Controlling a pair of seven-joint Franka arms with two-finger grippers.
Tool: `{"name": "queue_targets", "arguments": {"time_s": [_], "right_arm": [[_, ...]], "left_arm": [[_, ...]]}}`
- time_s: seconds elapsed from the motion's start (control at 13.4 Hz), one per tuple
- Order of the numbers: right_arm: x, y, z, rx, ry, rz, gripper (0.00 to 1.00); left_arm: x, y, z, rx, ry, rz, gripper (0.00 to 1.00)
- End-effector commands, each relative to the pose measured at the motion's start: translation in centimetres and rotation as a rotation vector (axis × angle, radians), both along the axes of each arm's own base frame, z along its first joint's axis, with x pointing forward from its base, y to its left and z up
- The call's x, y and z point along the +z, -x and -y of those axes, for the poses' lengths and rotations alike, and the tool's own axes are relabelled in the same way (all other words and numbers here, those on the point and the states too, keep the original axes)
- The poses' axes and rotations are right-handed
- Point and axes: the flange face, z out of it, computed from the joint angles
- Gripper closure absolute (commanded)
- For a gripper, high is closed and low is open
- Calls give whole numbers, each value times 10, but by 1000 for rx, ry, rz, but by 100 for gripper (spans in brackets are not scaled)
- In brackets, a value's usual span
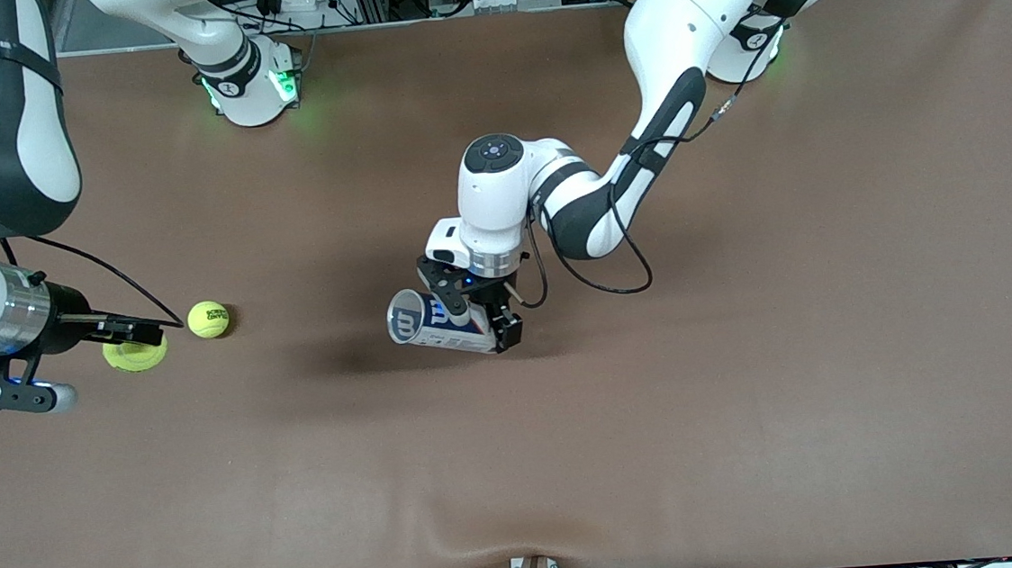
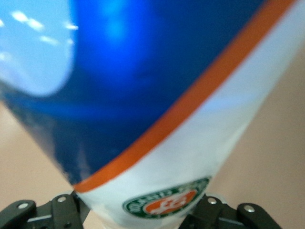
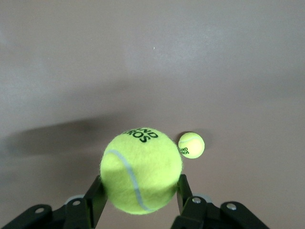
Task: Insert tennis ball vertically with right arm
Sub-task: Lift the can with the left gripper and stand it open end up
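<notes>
The right gripper (image 1: pixel 117 337) hangs over the right arm's end of the brown surface (image 1: pixel 746 346), fingers (image 3: pixel 93 198) clamped on a ball (image 3: pixel 141 176). A second ball (image 1: pixel 208 319) lies on the surface well below those fingers. Mid-surface, the left gripper (image 1: pixel 472 309) has its fingers (image 1: pixel 510 329) clamped on a can (image 1: pixel 437 324) (blue and white, tilted, held in the air).

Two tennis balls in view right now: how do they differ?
The held tennis ball is clamped between the right gripper fingers, up off the table; the loose tennis ball rests on the table, untouched. In the front view the held ball is partly covered by the gripper, while the loose ball shows whole, beside it toward the table's middle. Both are yellow-green with dark print. The left gripper holds the ball can tilted over the middle.
</notes>
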Motion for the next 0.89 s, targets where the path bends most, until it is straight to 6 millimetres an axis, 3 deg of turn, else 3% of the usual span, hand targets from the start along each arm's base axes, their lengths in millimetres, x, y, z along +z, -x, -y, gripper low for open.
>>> {"name": "queue_targets", "arguments": {"time_s": [0.0,0.52,0.82], "right_arm": [[4,2,4,-2,2,2,100],[2,1,6,-5,3,0,100],[2,1,7,-4,2,2,100]], "left_arm": [[-9,7,12,60,125,-7,20],[-44,20,25,130,342,-5,20],[-85,20,17,105,463,27,20]]}}
